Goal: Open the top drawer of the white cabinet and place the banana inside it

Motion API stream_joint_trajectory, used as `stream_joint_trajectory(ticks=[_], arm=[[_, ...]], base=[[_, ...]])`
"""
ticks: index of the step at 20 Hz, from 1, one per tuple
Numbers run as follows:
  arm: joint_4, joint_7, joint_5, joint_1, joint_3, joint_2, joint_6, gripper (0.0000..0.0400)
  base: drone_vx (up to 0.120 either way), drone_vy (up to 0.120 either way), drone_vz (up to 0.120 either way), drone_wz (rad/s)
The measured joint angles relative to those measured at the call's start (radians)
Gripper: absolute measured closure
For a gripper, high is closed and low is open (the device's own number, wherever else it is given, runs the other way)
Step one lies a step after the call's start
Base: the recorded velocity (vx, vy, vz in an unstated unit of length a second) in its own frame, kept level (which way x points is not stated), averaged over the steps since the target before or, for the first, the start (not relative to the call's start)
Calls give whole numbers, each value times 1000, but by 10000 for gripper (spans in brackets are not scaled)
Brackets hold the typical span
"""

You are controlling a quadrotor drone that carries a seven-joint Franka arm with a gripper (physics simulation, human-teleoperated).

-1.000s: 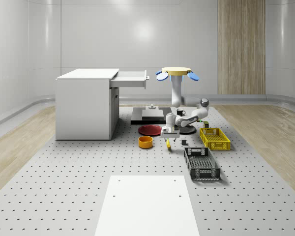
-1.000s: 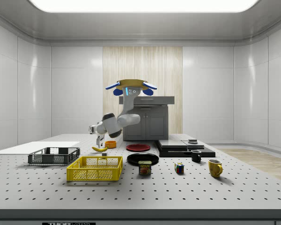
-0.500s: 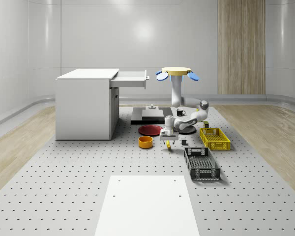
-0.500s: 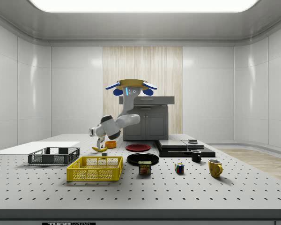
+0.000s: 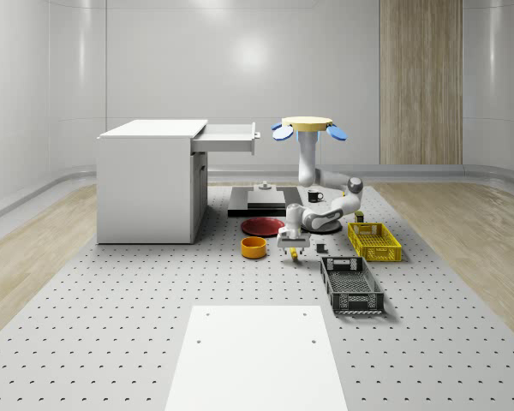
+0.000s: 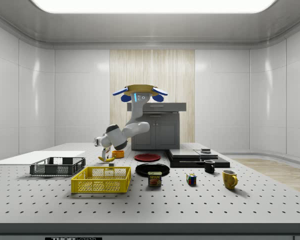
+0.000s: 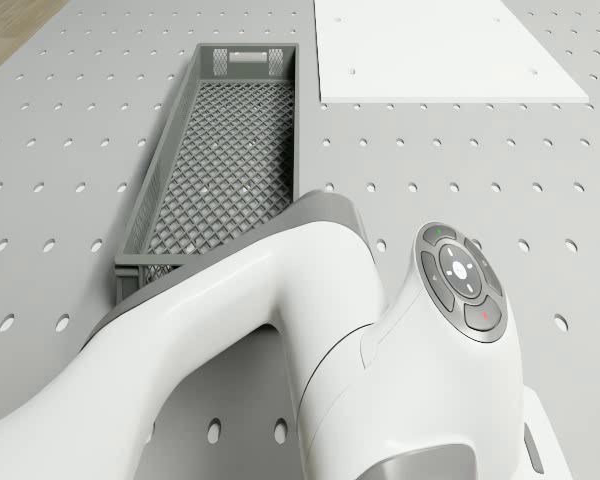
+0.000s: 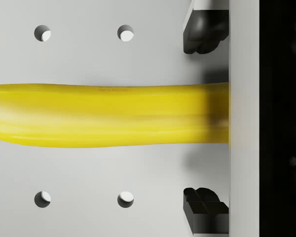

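You see the perforated tabletop point(image 5: 111, 325) carrying the white cabinet point(image 5: 147, 181), which stands at the whole-scene view's left with its top drawer point(image 5: 227, 137) pulled out toward the drone. The drone point(image 5: 307, 127) hovers in the air beside the open drawer front, above the black platform point(image 5: 250, 204) and the red plate point(image 5: 261, 226); in the side view the drone point(image 6: 139, 92) sits in front of the cabinet's top. The arm point(image 5: 325, 201) hangs from the drone, bends outward, then folds back down toward the tabletop. A dark grey mesh crate point(image 5: 351, 283) lies on the near side of the arm, and a yellow crate point(image 5: 373, 240) lies to the whole-scene view's right of it. An orange bowl point(image 5: 254, 247) rests just beside the tool on the whole-scene view's left. The tool point(image 5: 293, 246) is lowered directly over the banana point(image 5: 293, 252), which lies flat on the tabletop. In the wrist view the banana point(image 8: 108, 115) runs between the two black fingertips point(image 8: 203, 24), which are spread apart on either side of it with a gap to each.
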Motion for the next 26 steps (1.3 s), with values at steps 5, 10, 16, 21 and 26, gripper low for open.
stream_joint_trajectory(ticks=[5,10,16,21,26], arm=[[5,10,7,-8,6,5,1,0],[4,19,11,-18,8,8,-1,150],[4,21,13,-23,9,13,-4,210],[-12,25,-10,-32,-17,11,-20,210],[-38,29,-59,-43,-71,3,-49,207]], base=[[0,0,0,0],[0,0,0,0],[0,0,0,0],[0,0,0,0],[0,0,64,0]])
